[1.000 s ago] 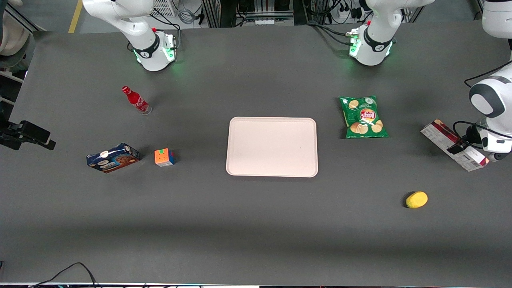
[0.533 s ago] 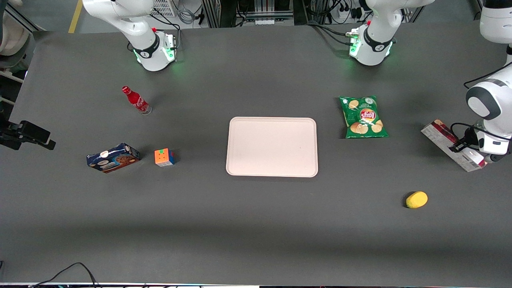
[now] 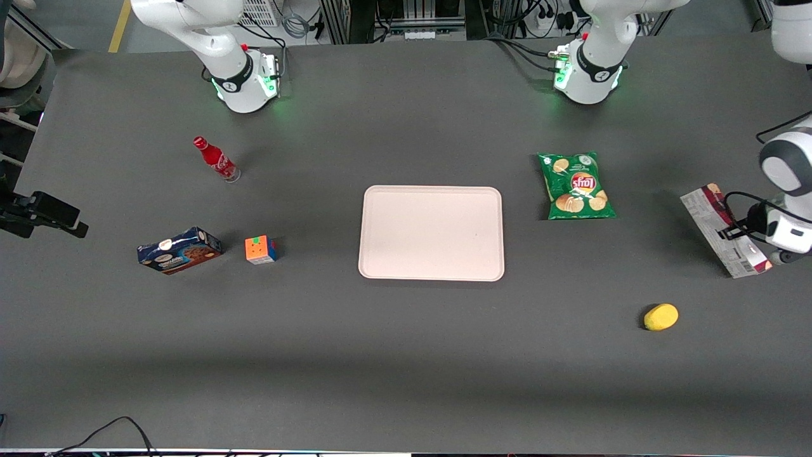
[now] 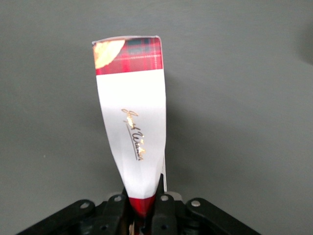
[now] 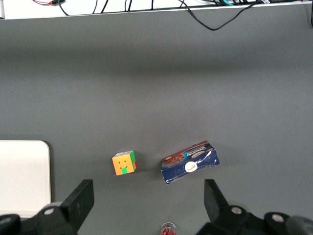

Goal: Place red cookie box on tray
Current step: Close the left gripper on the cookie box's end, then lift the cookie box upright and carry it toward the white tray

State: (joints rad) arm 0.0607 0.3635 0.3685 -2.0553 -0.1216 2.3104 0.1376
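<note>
Right now my gripper (image 4: 145, 208) is clamped about the middle of the red box (image 3: 725, 231) near the worktop's working-arm edge, well apart from the tray (image 3: 431, 232), and held so far off-centre the long box may droop or slip.

chip bag (image 3: 576, 185): "Lay's" | red cookie box (image 4: 132, 132): gold script, unreadable

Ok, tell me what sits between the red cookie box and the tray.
The tool grips the red cookie box at the working arm's end of the table. A green Lay's chip bag lies roughly between it and the tray; carried above it, nothing else visible blocks.
</note>
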